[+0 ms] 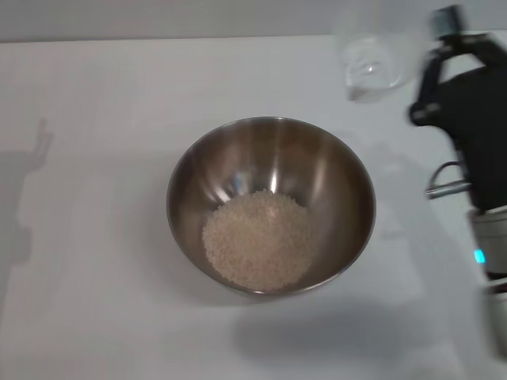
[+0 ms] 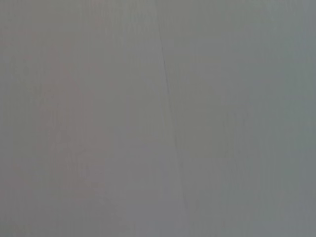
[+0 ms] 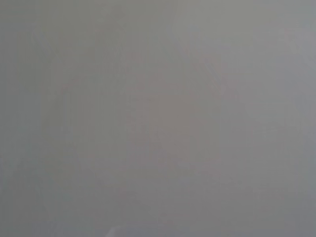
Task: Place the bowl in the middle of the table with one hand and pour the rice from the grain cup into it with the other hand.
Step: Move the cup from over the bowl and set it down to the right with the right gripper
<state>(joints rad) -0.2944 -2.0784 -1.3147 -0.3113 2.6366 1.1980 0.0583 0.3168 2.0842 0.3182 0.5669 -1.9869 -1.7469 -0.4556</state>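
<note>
While gripper state stays untellable: round steel bowl point(image 1: 270, 204), heaped pale rice point(image 1: 261, 240), clear cup point(image 1: 372, 70).

The right arm point(image 1: 475, 134) reaches up along the right edge of the tabletop toward its far right corner, black wrist housing uppermost, fingers visible; the left arm does not appear in any view.
</note>
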